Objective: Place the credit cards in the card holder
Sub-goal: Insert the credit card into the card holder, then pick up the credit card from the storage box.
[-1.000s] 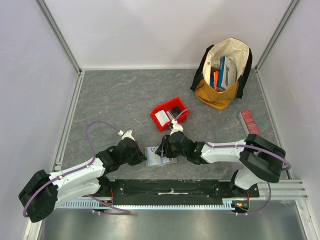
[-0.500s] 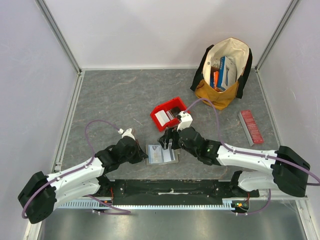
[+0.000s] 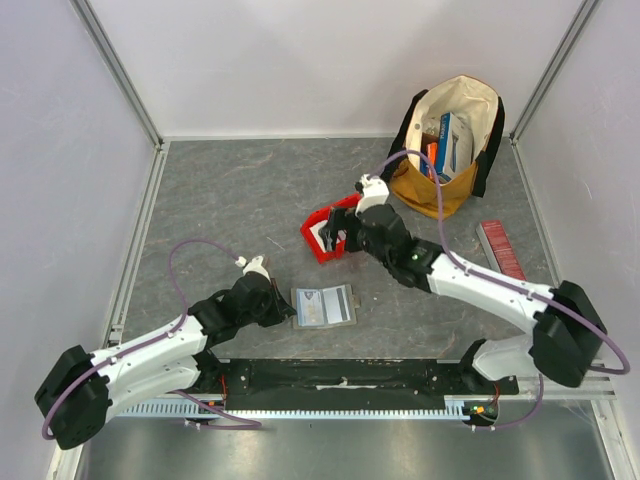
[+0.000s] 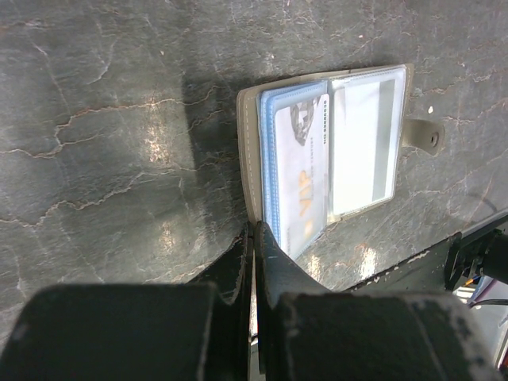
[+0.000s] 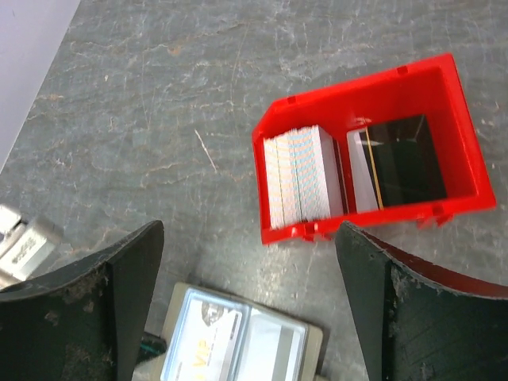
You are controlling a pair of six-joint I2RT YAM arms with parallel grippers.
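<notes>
Red bin point(image 5: 357, 91) w/ credit cards point(image 5: 305, 175) below spread right claw point(image 5: 250, 230); left claw point(image 4: 254, 230) closed at card holder point(image 4: 329, 151).

The card holder point(image 3: 323, 306) lies on the surface point(image 3: 230, 200), near its front edge. Behind it sits the bin point(image 5: 365, 222), credit cards point(image 5: 302, 173) inside. The bag point(image 3: 440, 195) stands back right.

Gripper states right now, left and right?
Left gripper: shut, tips at the edge of the open grey-olive folding card holder.
Right gripper: open, empty.
</notes>
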